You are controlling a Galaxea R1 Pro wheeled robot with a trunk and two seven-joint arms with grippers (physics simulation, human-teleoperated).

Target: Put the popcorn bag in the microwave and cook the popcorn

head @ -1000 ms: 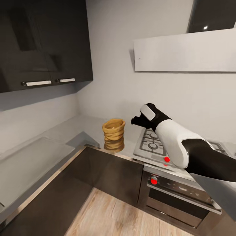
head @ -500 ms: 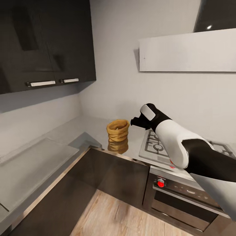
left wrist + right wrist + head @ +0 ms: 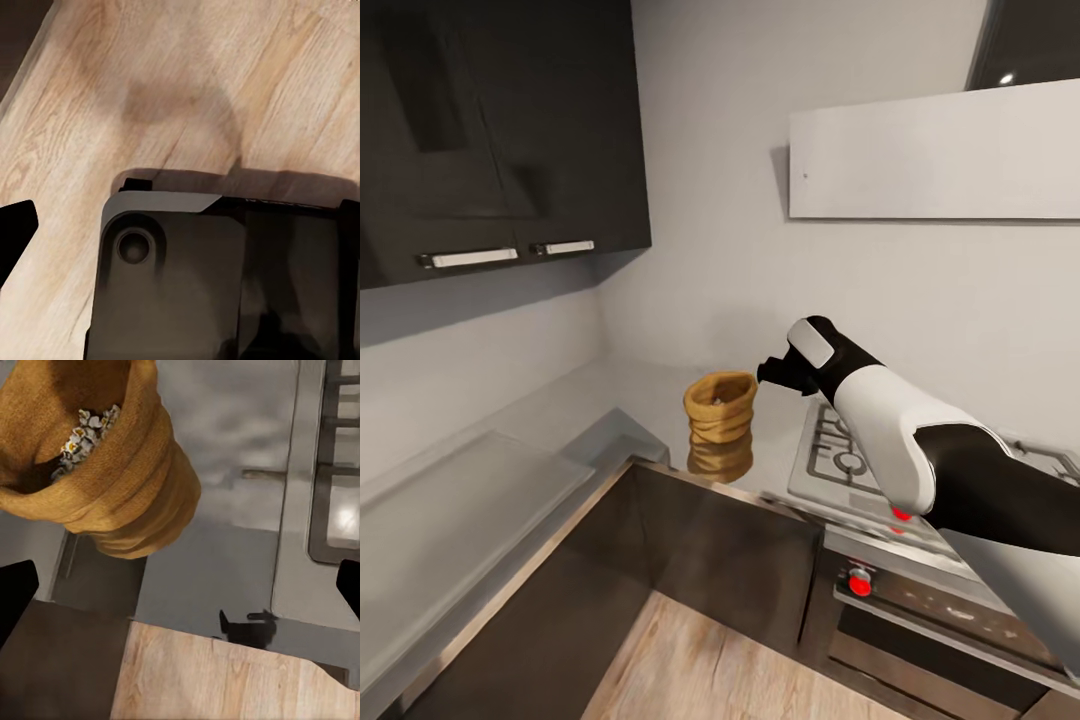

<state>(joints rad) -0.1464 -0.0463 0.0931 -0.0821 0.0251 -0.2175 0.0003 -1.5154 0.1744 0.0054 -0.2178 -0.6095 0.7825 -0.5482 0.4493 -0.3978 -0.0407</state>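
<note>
The popcorn bag (image 3: pixel 720 408), a tan crumpled sack with a rolled rim, stands upright on the glossy grey countertop (image 3: pixel 610 395) near the corner. Its reflection shows on the slab. In the right wrist view the popcorn bag (image 3: pixel 97 472) holds white-cream popcorn (image 3: pixel 82 439) in its mouth. My right gripper (image 3: pixel 772 372) hovers just right of the sack at rim height, apart from it. In the wrist view the right gripper (image 3: pixel 184 585) is open with nothing between its fingers. My left gripper (image 3: pixel 180 225) hangs open over the wooden floor. The microwave is out of view.
A steel gas hob (image 3: pixel 850 450) with black grates lies right of the sack, under my right arm. Below it is a built-in oven (image 3: pixel 930 625) with red knobs. Dark wall cabinets (image 3: pixel 490 130) hang at the left and a white hood (image 3: pixel 935 150) at the right.
The whole view has shifted as the camera moved. My right gripper, which moved along with my body and stayed open, is now a little nearer the sack, which stayed put.
</note>
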